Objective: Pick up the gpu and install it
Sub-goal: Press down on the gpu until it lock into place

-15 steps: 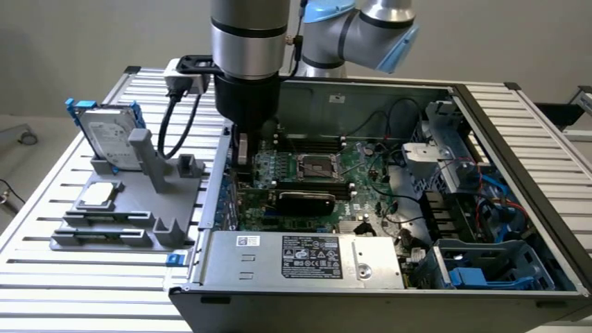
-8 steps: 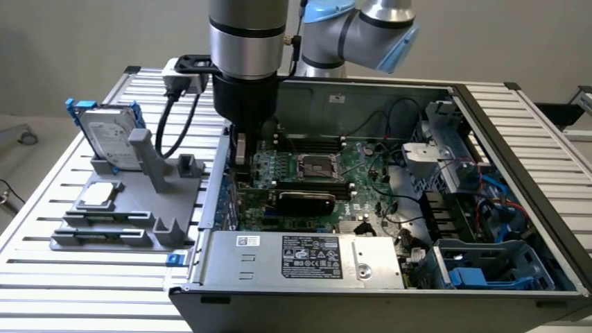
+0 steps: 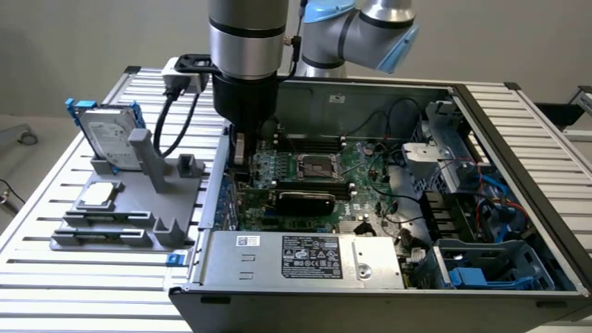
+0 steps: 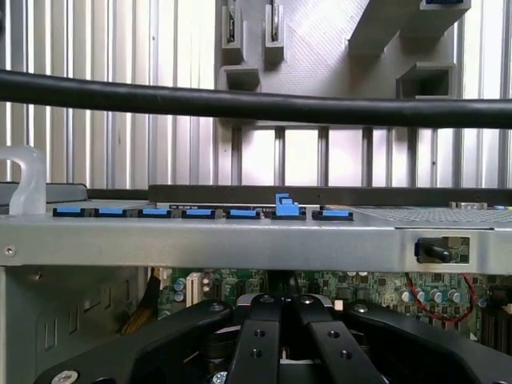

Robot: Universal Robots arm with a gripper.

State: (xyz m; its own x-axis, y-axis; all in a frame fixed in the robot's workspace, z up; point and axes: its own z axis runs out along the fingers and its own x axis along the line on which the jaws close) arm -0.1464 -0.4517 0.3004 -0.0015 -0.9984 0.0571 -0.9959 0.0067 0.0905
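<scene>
Standing upright on the motherboard at centre frame, the gpu runs its long axis left-right; the claw, fingers together, hangs over the case.

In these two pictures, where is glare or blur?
Exterior view: even light, sharp; soft sheen on the slatted table, motherboard readable. Wrist view: bright washed-out slats behind, the near black cable soft-edged, the gripper dark against the case rim.

A silver hard drive with blue rails stands upright in a grey holder on the slatted tabletop, beside the open computer case.
</scene>
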